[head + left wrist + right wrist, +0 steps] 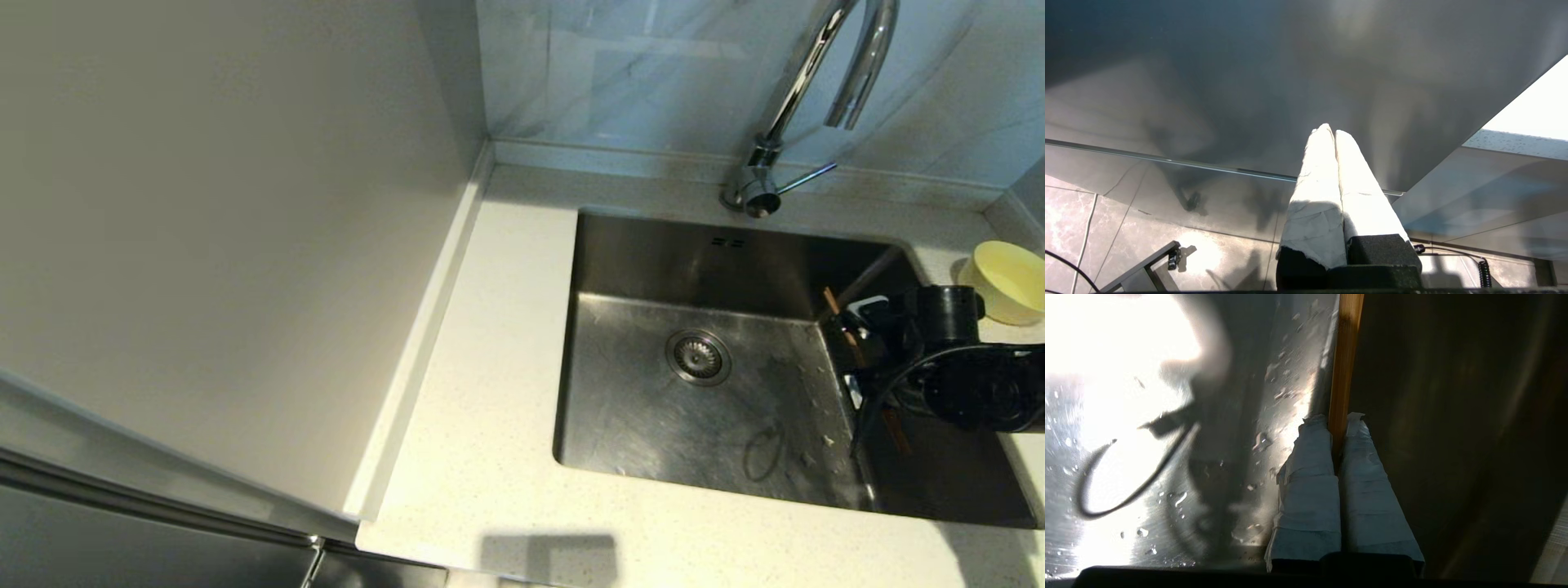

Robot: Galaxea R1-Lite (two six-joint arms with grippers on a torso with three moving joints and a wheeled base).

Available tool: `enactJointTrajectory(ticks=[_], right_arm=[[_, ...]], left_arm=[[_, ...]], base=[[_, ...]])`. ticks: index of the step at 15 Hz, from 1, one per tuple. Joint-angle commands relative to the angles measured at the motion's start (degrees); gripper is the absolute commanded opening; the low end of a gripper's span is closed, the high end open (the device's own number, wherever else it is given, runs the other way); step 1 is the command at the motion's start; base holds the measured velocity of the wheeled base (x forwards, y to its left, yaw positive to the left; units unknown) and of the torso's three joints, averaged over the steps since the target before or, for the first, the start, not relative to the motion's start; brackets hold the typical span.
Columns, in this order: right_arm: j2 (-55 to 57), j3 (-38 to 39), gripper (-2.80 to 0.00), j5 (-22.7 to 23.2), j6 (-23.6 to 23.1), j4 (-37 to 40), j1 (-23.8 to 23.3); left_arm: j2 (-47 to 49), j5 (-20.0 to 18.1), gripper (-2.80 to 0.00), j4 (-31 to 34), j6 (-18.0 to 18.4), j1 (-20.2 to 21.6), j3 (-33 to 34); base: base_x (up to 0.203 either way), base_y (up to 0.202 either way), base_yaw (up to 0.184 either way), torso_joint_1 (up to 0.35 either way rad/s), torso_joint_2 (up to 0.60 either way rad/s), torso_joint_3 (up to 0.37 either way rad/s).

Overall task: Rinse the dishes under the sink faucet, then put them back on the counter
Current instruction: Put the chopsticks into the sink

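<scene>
Gripping the chopsticks [1342, 363] between pinched fingers [1310, 490], right gripper [1340, 424] low inside the sink [653, 408], by its right wall. Yellow-green bowl [1011, 282] on the counter [490, 343] right of the sink. Left gripper [1329, 131] parked away from the sink, fingers pressed together on nothing.

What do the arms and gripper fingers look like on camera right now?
The right arm is matte black, with a cylindrical joint housing and a thin black cable looping below it. Both the right gripper and the left gripper have long tapered fingers wrapped in creased white tape, mounted on black blocks.

Kitchen — sink [653, 392], faucet [804, 90], counter [490, 392]
</scene>
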Motion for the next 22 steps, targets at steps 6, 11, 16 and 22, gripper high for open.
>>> enactJointTrajectory(ticks=[6,11,16,22], right_arm=[[10.5,-2.3,-2.8,-1.4,-2.8,-1.5,3.7],[15.5,-6.5,-2.8,-2.4,-2.8,-1.5,4.8],[18.2,-8.7,-2.8,-2.9,-2.9,-1.3,4.8],[21.2,-9.4,-2.8,-2.9,-2.9,-1.3,4.8]], left_arm=[[-0.2,0.0,-2.8,0.0,0.0,0.0,0.0],[-0.2,0.0,-2.8,0.0,0.0,0.0,0.0],[-0.2,0.0,-2.8,0.0,0.0,0.0,0.0],[-0.2,0.0,-2.8,0.0,0.0,0.0,0.0]], base=[[0.0,0.0,0.0,0.0,0.0,0.0],[0.0,0.0,0.0,0.0,0.0,0.0],[0.0,0.0,0.0,0.0,0.0,0.0],[0.0,0.0,0.0,0.0,0.0,0.0]])
